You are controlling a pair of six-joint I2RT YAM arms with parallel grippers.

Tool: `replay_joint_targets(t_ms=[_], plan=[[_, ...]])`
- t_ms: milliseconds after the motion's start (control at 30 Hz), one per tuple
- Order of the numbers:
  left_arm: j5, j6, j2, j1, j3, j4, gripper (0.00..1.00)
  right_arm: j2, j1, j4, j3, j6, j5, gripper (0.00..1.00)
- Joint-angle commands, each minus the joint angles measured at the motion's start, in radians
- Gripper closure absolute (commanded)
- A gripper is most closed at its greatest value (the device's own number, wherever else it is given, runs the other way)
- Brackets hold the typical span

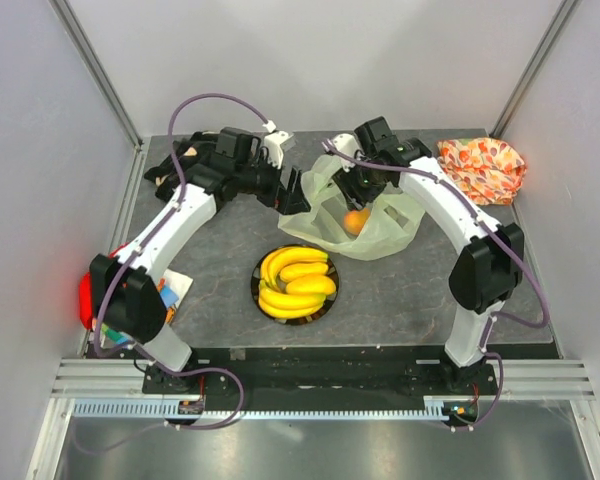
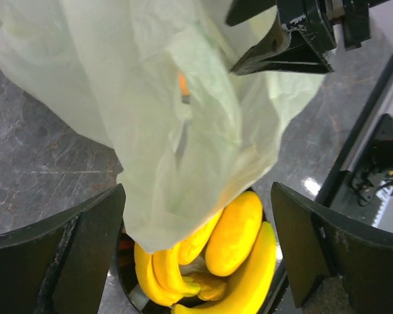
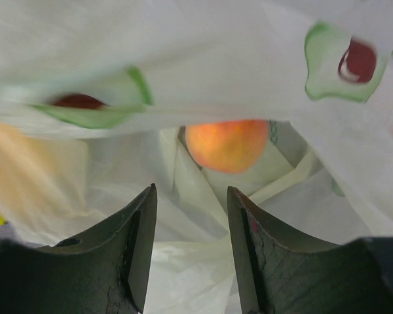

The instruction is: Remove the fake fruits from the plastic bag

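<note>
My right pincer (image 3: 190, 193) is apart, poking into the one plastic bag (image 3: 183, 52). One peach (image 3: 227, 145) sits inside the bag, just past the pincer's tips, not touching them. My left pincer (image 2: 196, 190) is wide apart too, and the bag shows between its fingers. On the worktop (image 1: 430, 290), one dark plate (image 1: 256, 284) holds yellow bananas (image 1: 295, 270) and some oval fruits (image 2: 234, 232). I cannot count the bananas.
</note>
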Motion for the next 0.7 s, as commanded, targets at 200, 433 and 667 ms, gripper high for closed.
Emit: replay_joint_targets(t_ms=[200,433,667], plan=[[-0.043,0.003,0.105,-0.078,0.008,0.031,0.17,-0.241,-0.018,0.044,-0.398,0.026,0.059,0.46],[-0.011,0.001,0.087,-0.081,-0.028,-0.004,0.98,-0.347,-0.018,0.023,-0.587,0.027,0.05,0.44],[-0.008,0.039,0.067,-0.086,-0.061,-0.015,0.98,-0.267,-0.023,0.076,-0.43,0.01,0.095,0.41]])
